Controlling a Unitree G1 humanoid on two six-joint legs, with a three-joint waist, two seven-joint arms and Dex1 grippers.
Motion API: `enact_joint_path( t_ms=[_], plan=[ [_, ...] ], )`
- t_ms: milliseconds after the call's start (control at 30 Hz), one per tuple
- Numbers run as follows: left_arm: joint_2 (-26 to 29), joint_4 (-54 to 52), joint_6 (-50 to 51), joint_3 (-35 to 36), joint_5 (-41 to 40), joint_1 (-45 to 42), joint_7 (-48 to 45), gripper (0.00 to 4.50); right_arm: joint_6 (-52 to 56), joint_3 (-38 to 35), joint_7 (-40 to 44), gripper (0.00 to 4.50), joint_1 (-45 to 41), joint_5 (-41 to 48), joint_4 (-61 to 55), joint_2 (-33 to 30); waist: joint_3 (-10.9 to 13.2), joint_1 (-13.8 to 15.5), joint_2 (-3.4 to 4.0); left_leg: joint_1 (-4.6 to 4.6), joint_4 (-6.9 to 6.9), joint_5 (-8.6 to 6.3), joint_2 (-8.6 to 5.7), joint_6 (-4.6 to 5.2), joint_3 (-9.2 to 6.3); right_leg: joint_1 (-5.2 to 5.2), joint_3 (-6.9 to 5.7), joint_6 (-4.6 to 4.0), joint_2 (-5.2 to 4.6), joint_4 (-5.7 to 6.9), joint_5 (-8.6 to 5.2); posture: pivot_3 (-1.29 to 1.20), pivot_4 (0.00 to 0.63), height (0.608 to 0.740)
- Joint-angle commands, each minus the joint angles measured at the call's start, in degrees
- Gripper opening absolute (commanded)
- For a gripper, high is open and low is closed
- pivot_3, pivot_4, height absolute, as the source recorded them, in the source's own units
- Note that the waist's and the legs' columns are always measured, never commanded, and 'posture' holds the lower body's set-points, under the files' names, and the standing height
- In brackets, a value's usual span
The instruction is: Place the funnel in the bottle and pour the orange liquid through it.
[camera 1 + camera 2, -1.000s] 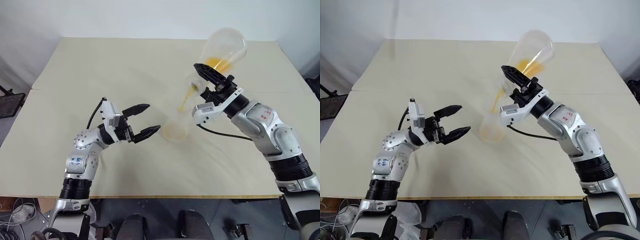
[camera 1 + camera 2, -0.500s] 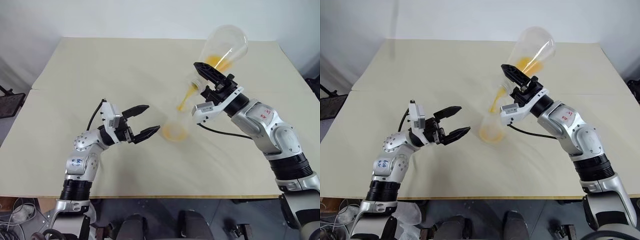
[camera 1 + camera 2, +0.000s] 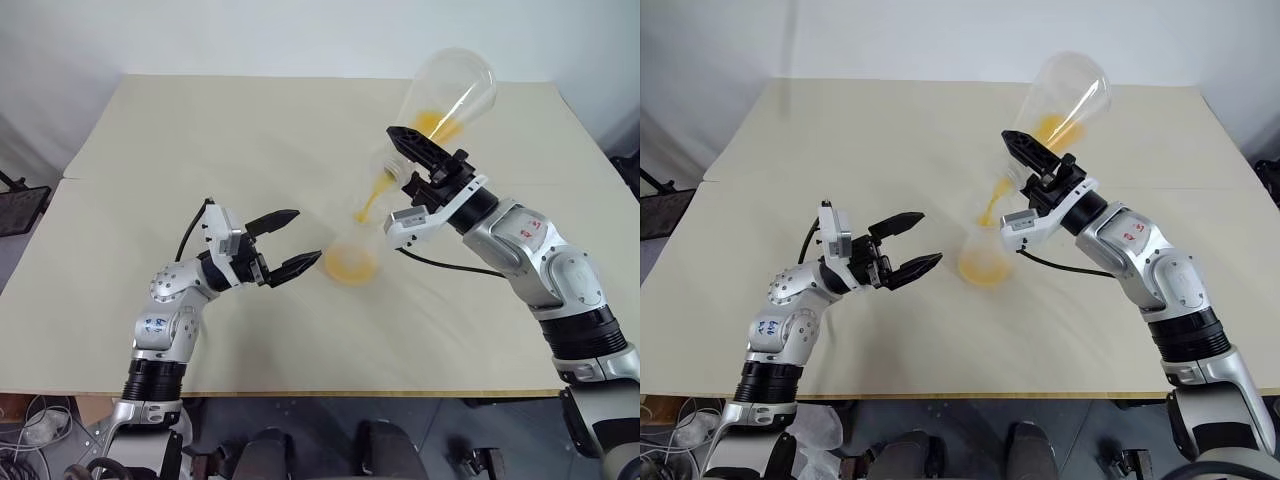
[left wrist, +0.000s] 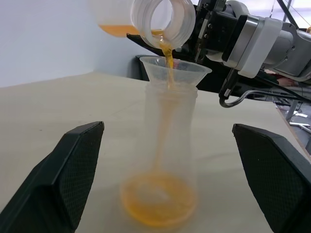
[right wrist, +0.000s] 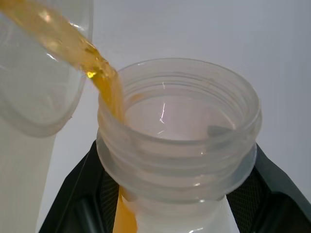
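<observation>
The clear bottle point(image 3: 350, 255) stands on the table with the clear funnel point(image 4: 175, 72) seated in its mouth. My right gripper point(image 3: 398, 160) is shut on the neck of a bulbous clear flask point(image 3: 450, 95), tilted mouth-down above the funnel. A thin stream of the orange liquid point(image 4: 167, 53) runs from the flask's mouth point(image 5: 177, 141) into the funnel, and a shallow orange pool point(image 4: 158, 196) lies in the bottle's base. More orange liquid point(image 3: 435, 125) is still in the flask. My left gripper point(image 3: 305, 236) is open just left of the bottle, its fingers point(image 4: 73, 174) apart from it.
The beige table point(image 3: 200, 130) stretches wide behind and to the left, with a seam point(image 3: 120, 180) running across it. Its front edge point(image 3: 350, 392) lies below both arms. A dark object point(image 3: 20, 205) stands off the table's left side.
The orange pool in the bottle has grown and deepened in colour as the stream keeps running. The flask has tipped slightly further. The left gripper has kept still.
</observation>
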Motion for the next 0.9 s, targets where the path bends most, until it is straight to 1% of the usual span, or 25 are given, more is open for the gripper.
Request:
enact_joint_path(
  t_ms=[33,900],
  plan=[
    [-0.4,-2.1,-1.0,0.2,-0.5,-0.2,0.1,4.5,-0.3,-1.0,-1.9,2.47,-1.6,0.1,-1.1,-0.9,0.0,0.0,0.0,0.0,0.0,0.0,0.0,0.0,0.0,0.0,0.0,0.0,0.0,0.0,0.0,0.0,0.15,0.74],
    [0.5,-5.5,2.4,-1.3,-0.3,-3.0,0.7,4.5,-0.5,-1.1,-4.7,2.47,-1.8,-2.3,-1.5,-1.7,0.0,0.0,0.0,0.0,-0.01,0.0,0.0,0.0,0.0,0.0,0.0,0.0,0.0,0.0,0.0,0.0,0.15,0.74]
  ],
)
